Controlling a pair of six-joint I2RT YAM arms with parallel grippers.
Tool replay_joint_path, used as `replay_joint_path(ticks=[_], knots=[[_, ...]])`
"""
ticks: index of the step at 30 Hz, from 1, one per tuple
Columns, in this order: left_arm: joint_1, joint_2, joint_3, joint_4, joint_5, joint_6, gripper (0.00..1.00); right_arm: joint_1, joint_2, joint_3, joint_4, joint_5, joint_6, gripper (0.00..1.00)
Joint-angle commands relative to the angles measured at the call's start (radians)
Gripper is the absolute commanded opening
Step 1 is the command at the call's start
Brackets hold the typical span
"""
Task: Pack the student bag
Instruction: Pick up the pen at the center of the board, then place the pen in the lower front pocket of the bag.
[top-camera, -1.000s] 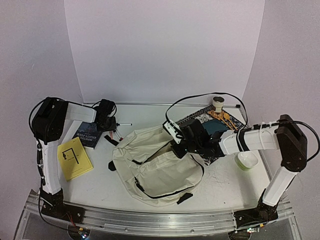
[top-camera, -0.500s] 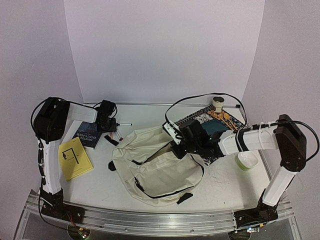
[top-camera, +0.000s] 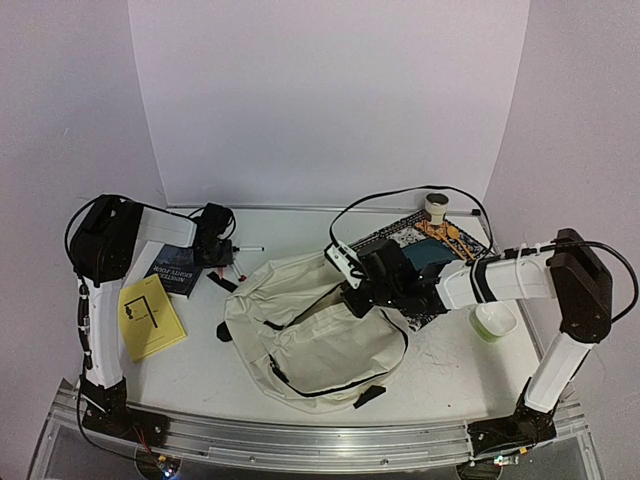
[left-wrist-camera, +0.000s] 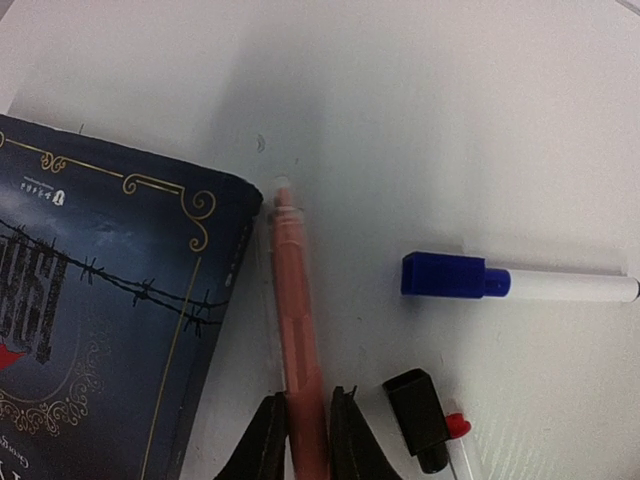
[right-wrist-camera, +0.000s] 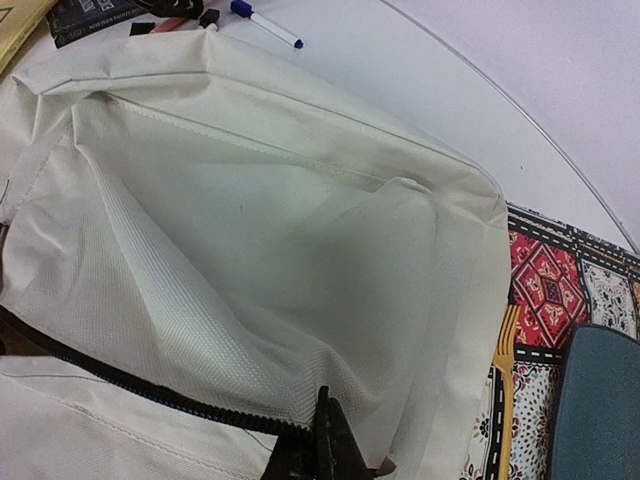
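The student bag (top-camera: 310, 335) is a cream fabric backpack lying in the middle of the table with its main zipper open. It fills the right wrist view (right-wrist-camera: 250, 230). My right gripper (top-camera: 356, 296) is shut on the bag's zipper edge (right-wrist-camera: 335, 452) and holds the opening up. My left gripper (top-camera: 222, 256) is at the back left, past the bag's corner. In the left wrist view it is shut (left-wrist-camera: 305, 440) on a salmon-red pen (left-wrist-camera: 292, 300) that lies on the table beside a dark blue book (left-wrist-camera: 90, 340).
A blue-capped white marker (left-wrist-camera: 510, 283) and a black-capped marker (left-wrist-camera: 420, 415) lie right of the pen. A yellow booklet (top-camera: 148, 315) lies front left. A patterned mat (top-camera: 455, 238) with a teal case (top-camera: 435, 258) lies behind the bag. A green bowl (top-camera: 495, 320) stands at the right.
My left gripper has shifted slightly at the pens. The right arm and the bag have not moved.
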Motion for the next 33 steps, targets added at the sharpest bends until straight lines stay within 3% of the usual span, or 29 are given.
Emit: replay_joint_path(ticks=[1,3,14,27,33], knots=[[0.006,0.042,0.010,-0.061,0.004,0.034,0.08,0.006,0.009,0.045,-0.004,0.017,0.007,0.00],[0.006,0.022,0.007,-0.063,0.012,0.037,0.00,0.008,0.008,0.047,-0.006,0.018,0.007,0.00],[-0.001,-0.248,-0.064,-0.048,0.145,0.066,0.00,0.008,0.006,0.069,-0.019,0.010,0.008,0.00],[-0.106,-0.694,-0.446,0.164,0.349,0.084,0.00,0.007,0.022,0.090,-0.046,-0.016,0.048,0.00],[-0.211,-0.841,-0.574,0.229,0.389,0.114,0.00,0.007,0.022,0.106,-0.065,-0.037,0.064,0.00]])
